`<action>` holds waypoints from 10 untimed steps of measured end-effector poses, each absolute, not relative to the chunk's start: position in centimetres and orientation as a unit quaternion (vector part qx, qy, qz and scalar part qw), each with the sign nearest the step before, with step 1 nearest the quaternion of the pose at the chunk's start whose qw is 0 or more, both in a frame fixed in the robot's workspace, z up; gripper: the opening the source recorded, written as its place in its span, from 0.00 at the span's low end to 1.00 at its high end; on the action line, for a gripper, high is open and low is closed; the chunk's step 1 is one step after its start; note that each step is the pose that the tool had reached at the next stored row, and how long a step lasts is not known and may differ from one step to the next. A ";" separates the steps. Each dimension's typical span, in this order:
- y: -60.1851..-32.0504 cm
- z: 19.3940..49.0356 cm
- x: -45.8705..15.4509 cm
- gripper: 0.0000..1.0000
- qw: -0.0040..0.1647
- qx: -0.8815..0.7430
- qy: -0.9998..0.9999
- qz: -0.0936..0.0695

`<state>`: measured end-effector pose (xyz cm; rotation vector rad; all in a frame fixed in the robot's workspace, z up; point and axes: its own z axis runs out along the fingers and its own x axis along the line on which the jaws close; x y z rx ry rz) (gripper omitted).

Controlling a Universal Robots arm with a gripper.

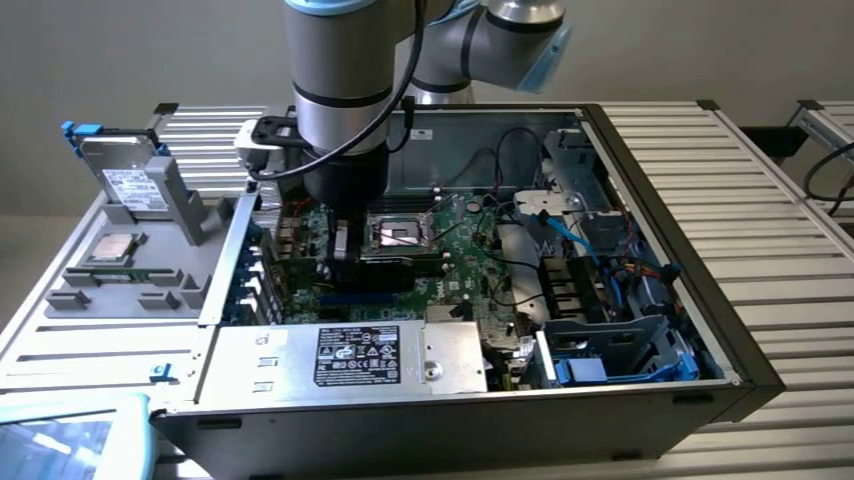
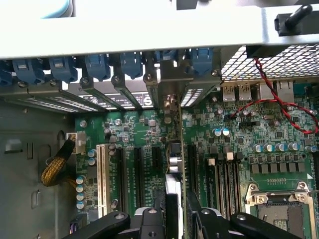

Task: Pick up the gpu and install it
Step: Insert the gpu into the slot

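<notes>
A slatted metal table (image 1: 747, 180) carries an open computer case (image 1: 400, 425), and the robot arm (image 1: 344, 70) reaches down into it. Over the green motherboard (image 2: 134, 129), the gpu (image 2: 174, 159) stands on edge at the expansion slots, clamped between the partly closed fingers (image 2: 150, 220).

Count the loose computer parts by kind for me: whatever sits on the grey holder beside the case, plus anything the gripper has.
hard drive, on the grey holder: 1
processor chip, on the grey holder: 1
RAM stick, on the grey holder: 1
gpu, edge-on between the fingers of the gripper above the motherboard slots: 1
Total: 4
</notes>
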<state>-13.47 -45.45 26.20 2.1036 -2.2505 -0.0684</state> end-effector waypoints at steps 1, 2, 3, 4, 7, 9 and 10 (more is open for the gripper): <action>-45.4 26.2 -13.5 0.28 0.030 0.682 -0.730 -0.022; -45.4 26.2 -13.5 0.28 0.030 0.682 -0.730 -0.022; -45.4 26.2 -13.5 0.28 0.030 0.682 -0.730 -0.022; -45.5 26.2 -13.5 0.28 0.030 0.682 -0.730 -0.022; -45.5 26.2 -13.5 0.28 0.030 0.682 -0.730 -0.022; -45.5 26.1 -13.5 0.28 0.030 0.682 -0.730 -0.023; -45.5 26.1 -13.5 0.28 0.030 0.682 -0.730 -0.023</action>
